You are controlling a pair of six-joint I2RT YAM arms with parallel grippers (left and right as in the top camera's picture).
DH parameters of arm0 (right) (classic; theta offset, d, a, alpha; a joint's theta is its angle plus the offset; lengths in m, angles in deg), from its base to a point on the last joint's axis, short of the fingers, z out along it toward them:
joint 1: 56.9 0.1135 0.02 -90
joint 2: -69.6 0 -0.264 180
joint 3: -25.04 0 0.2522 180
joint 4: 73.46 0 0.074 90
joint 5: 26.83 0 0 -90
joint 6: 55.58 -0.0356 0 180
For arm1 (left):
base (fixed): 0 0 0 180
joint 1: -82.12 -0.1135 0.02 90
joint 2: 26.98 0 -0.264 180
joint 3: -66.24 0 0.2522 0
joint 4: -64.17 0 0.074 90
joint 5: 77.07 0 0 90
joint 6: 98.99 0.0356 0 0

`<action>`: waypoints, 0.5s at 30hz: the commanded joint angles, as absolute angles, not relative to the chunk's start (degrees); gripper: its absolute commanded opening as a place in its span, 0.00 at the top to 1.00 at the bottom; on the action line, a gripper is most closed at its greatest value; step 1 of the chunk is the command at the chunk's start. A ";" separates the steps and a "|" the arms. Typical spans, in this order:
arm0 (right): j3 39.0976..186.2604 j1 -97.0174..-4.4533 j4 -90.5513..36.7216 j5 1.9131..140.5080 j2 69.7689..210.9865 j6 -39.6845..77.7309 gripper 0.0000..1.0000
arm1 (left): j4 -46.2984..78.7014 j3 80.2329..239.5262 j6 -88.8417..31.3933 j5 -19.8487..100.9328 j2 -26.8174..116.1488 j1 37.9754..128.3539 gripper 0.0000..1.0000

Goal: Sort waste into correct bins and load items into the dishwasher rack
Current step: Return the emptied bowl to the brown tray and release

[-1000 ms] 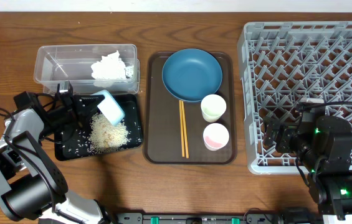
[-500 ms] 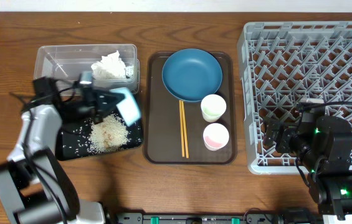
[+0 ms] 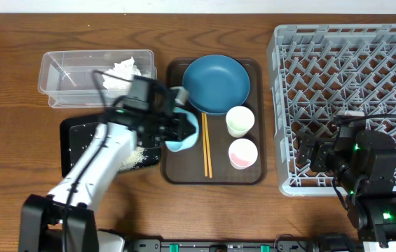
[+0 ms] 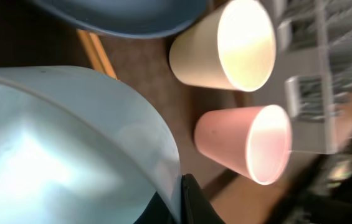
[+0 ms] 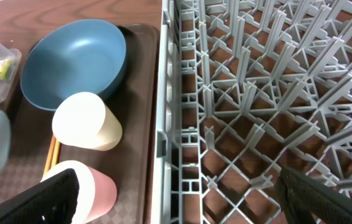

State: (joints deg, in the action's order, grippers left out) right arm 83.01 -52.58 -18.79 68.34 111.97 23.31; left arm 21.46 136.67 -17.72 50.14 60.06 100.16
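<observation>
Our left fingers (image 4: 191, 202) were clamped on the small light-blue bowl (image 3: 186, 137), held at the centre of the overhead frame above the left edge of the brown tray (image 3: 183, 171). The dishwasher rack (image 3: 345, 63) lay well apart, filling the right of the frame. Our right gripper (image 5: 182, 196), fingers spread wide and empty, hung over the rack's lower left part, so that arm was the nearer one to it.
</observation>
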 commanded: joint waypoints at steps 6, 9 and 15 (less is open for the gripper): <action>84.17 -52.10 -18.77 68.58 112.00 23.77 0.01 | 22.73 137.00 -19.60 30.16 63.01 109.97 0.92; 84.17 -52.10 -18.73 68.58 112.00 23.77 0.01 | 23.25 137.00 -19.60 30.18 63.26 110.61 0.87; 84.17 -52.10 -18.73 68.58 112.00 23.77 0.01 | 23.95 137.02 -19.62 30.31 63.23 110.61 0.74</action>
State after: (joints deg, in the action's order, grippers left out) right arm 83.01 -52.58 -18.77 68.34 111.97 23.31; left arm 23.84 136.67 -19.51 31.78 62.73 110.52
